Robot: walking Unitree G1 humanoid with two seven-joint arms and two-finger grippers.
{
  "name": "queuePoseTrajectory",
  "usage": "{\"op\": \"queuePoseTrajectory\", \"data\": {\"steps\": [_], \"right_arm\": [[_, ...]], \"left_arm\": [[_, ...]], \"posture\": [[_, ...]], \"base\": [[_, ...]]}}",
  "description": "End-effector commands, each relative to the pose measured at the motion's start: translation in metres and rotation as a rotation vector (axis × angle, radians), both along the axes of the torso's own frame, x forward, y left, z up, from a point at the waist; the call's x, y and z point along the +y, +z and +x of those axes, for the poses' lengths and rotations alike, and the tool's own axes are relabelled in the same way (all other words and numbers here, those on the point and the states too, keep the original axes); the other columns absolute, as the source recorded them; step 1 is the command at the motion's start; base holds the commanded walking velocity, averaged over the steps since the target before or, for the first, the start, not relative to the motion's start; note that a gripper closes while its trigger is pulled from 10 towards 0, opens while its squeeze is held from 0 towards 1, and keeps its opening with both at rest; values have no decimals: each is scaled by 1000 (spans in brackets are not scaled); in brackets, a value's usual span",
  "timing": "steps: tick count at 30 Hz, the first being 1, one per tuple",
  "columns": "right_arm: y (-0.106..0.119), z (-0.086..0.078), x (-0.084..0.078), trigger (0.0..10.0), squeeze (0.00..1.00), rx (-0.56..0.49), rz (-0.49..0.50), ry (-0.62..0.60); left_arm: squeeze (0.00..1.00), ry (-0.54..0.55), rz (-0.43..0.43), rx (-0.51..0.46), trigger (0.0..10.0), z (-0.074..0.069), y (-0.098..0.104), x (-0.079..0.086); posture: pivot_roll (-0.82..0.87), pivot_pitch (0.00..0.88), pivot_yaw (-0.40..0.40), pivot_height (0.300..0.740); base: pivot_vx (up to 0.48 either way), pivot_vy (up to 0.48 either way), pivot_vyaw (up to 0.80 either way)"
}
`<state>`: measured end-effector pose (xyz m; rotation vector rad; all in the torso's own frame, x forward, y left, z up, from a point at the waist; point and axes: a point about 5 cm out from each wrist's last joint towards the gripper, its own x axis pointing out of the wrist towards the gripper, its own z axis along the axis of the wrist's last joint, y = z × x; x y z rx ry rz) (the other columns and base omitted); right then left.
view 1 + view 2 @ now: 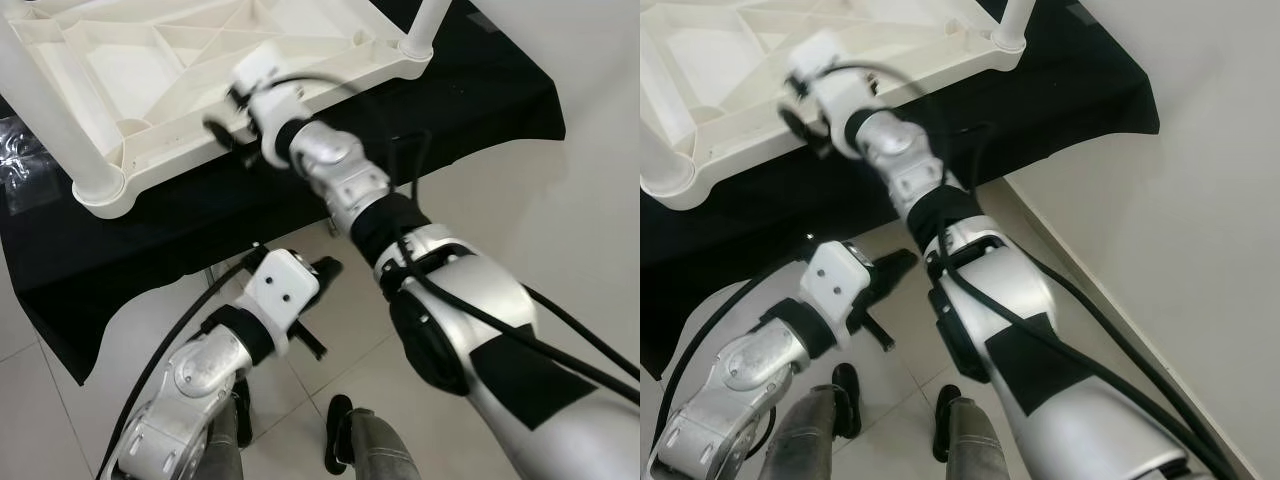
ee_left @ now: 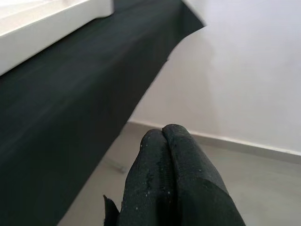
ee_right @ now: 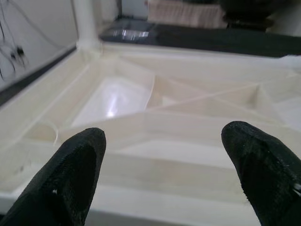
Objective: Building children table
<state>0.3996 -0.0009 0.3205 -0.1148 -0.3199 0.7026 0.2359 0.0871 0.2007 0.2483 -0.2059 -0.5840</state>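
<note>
A white plastic children's table (image 1: 190,70) lies upside down on a black-covered work table (image 1: 470,110), its ribbed underside (image 3: 155,108) facing up. White legs stand in its near-left corner (image 1: 50,110) and its right corner (image 1: 428,25). My right gripper (image 1: 228,115) hovers at the near rim of the upturned table, open, with the rim between and below its fingertips (image 3: 82,155) and nothing held. My left gripper (image 1: 325,270) hangs low in front of the black cloth, shut on nothing, its fingertips (image 2: 164,139) pressed together.
The black cloth (image 2: 56,127) drapes over the work table's front edge down toward the tiled floor (image 1: 370,330). A white wall (image 1: 1200,180) runs close on the right. Clear plastic wrapping (image 1: 15,160) lies at the far left. My feet (image 1: 845,385) stand just before the table.
</note>
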Motion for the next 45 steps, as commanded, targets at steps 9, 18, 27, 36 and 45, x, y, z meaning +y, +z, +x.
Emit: {"op": "queuePoseTrajectory", "data": {"steps": [9,18,27,36,45], "right_arm": [[-26,8,-48,10000,0,46,131,-24],[-64,6,-107,10000,0,69,223,-185],[-128,-28,-114,10000,0,170,295,-222],[-141,-57,-101,10000,0,176,401,-160],[-154,-65,-106,10000,0,205,400,-226]], "left_arm": [[0,103,-57,2,10000,9,1,18],[0,335,-86,-23,10000,17,3,68],[0,337,-10,110,10000,-1,-50,64],[0,312,6,100,10000,11,-57,62],[0,315,0,55,10000,26,-51,65]], "posture": [[132,348,-103,740],[123,310,-80,740],[125,250,-69,740],[120,181,-22,740],[113,148,-12,740]], "base": [[0,0,356],[0,0,800],[0,0,800],[0,0,796],[0,0,794]]}}
